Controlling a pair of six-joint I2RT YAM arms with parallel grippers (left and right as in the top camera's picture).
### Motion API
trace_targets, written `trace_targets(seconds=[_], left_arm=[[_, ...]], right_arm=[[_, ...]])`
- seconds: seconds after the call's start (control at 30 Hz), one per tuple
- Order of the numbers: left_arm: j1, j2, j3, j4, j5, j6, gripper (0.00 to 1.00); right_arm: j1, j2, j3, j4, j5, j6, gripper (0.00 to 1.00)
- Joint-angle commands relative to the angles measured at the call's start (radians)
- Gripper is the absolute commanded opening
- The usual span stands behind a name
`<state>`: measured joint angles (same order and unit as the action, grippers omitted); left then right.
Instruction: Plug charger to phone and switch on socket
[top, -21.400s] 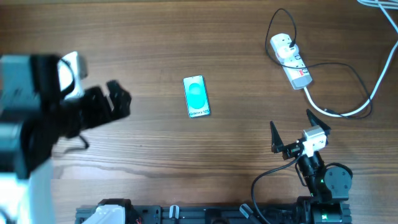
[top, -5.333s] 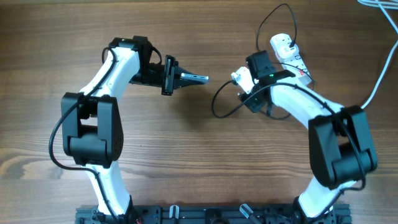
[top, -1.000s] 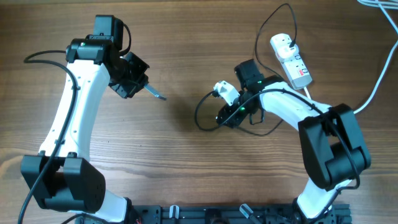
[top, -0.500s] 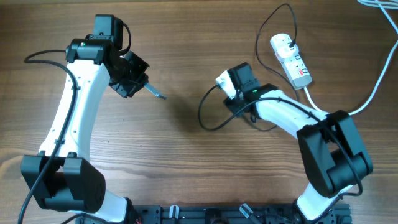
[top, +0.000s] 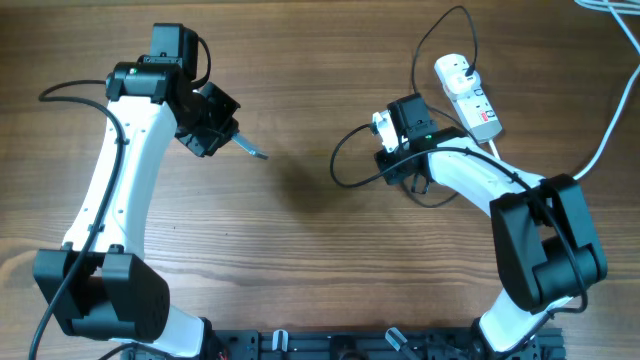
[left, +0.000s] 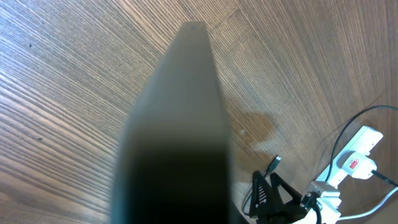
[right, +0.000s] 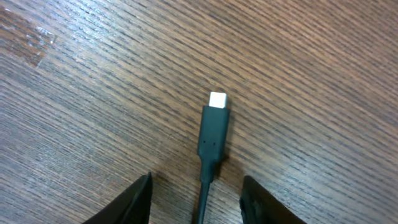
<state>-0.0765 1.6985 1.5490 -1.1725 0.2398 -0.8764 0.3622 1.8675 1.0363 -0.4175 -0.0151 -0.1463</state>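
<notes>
My left gripper is shut on the phone, held edge-on above the table; in the left wrist view the phone is a dark blurred slab that hides my fingers. The charger's thin black cable loops on the wood. Its connector lies flat between the fingers of my right gripper, which is open, with a gap on each side of the cable. From above, the right gripper points down at the table left of the socket, a white power strip with the charger's white plug adapter in it.
The strip's thick white cord runs toward the table's right edge. The socket and the right gripper also show at the bottom right of the left wrist view. Bare wood lies between the two arms.
The right gripper has swung left and down to the table, and the cable loop has shifted with it. Its jaws have narrowed. The left arm has come down, closed on the phone and lifted it off the table.
</notes>
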Motion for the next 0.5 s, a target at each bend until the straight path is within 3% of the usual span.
trace_targets(seconds=[0.0, 0.47], left_arm=[[0.002, -0.021, 0.007, 0.007, -0.006, 0.006, 0.04], [0.002, -0.021, 0.007, 0.003, -0.006, 0.006, 0.04]], right_arm=[[0.013, 0.090, -0.076, -0.010, 0.070, -0.005, 0.45], [-0.002, 0.090, -0.076, 0.035, 0.084, -0.038, 0.34]])
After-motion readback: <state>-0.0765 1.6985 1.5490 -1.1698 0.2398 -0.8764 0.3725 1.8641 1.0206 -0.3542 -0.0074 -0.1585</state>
